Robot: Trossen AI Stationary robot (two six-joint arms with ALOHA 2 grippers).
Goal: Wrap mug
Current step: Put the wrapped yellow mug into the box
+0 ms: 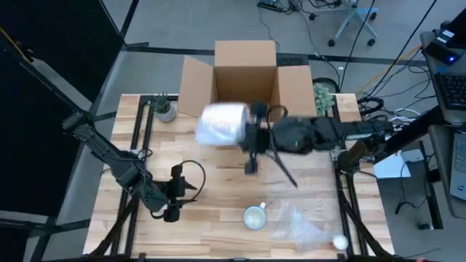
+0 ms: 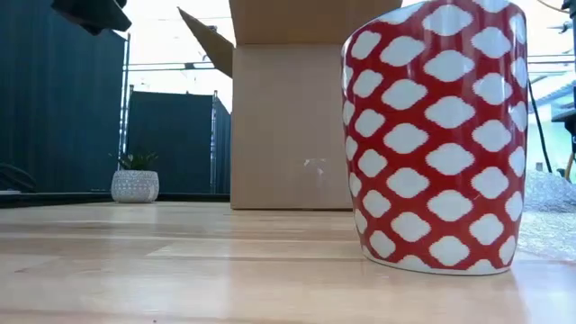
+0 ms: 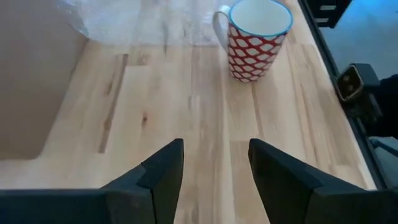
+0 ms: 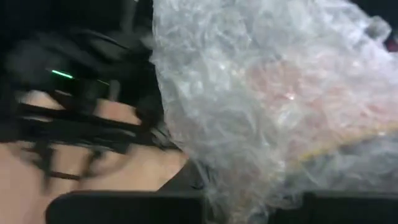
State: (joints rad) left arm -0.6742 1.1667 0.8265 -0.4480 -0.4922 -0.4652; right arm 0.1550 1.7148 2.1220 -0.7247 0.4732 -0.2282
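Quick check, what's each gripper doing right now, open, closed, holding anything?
Left gripper: jaws open, empty, low over the table, facing the mug.
Right gripper: holding the bubble wrap near the cardboard box.

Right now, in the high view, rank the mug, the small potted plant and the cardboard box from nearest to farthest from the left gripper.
1. Mug: to the right of the left gripper, near the table's front edge.
2. Small potted plant: at the table's far-left corner, roughly as far as the mug; too close to call.
3. Cardboard box: at the far edge, centre, roughly as far as the plant; too close to call.
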